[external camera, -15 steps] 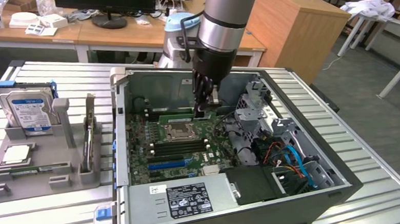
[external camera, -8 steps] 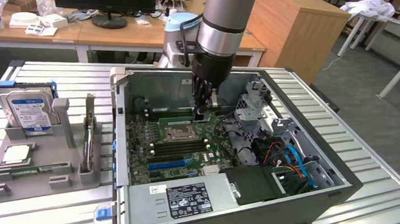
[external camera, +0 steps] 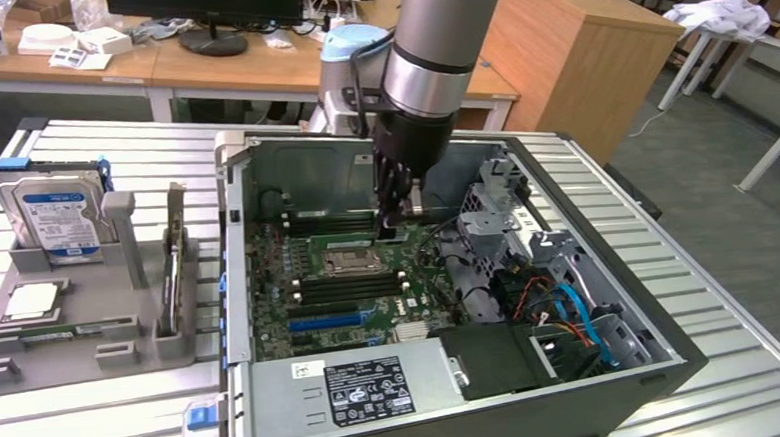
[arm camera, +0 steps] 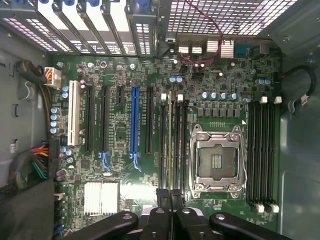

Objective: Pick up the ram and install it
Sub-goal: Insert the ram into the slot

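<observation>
Claw clamps ram edgewise above motherboard slots.

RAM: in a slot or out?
Out: the ram runs edge-on above the memory slots beside the CPU socket, gripper on it.

Ram edge-on, chips hidden, tool body cut off
</observation>
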